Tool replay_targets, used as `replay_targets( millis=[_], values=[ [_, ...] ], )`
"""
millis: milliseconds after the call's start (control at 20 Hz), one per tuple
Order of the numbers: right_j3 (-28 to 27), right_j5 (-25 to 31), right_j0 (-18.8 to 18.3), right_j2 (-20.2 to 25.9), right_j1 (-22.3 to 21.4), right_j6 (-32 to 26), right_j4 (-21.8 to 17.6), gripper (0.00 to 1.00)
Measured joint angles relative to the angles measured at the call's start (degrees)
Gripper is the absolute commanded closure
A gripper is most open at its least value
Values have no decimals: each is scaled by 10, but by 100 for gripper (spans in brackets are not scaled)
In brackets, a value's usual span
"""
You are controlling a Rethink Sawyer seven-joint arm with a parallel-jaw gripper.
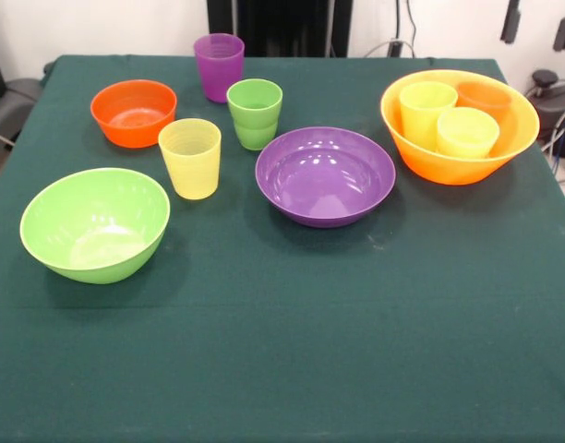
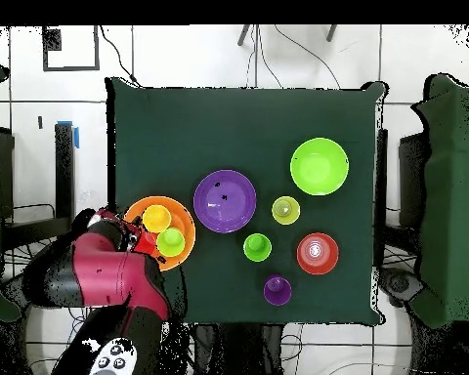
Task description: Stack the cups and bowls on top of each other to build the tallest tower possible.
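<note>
Facing the robot, you find the largest bowl [image 1: 449, 169] at the worktop's [image 1: 282, 351] far right corner, with three cups [image 1: 426, 111] inside it. The shallow bowl [image 1: 325, 175] sits mid-worktop. The deep bowl [image 1: 95, 224] lies by the left edge, with the small bowl [image 1: 133, 113] behind it. Between the small and shallow bowls stand the front cup [image 1: 190, 157], the middle cup [image 1: 255, 113] and the rear cup [image 1: 218, 66], which is nearest the far edge.

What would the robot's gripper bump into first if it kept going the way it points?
Probably the yellow-orange bowl. From overhead, the gripper seems to point mostly down, at a slight tilt, over that bowl's edge, so it would likely meet the rim or the orange cup inside. Its height is unclear.
</note>
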Motion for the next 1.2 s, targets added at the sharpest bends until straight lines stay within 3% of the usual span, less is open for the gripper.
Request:
replay_targets(
  millis=[350,700,1200],
  values=[
    [28,0,-31,6,-31,0,0,0],
    [52,0,-61,17,-36,0,-2,0],
    [70,0,-103,32,-57,0,-34,0]
  ],
)
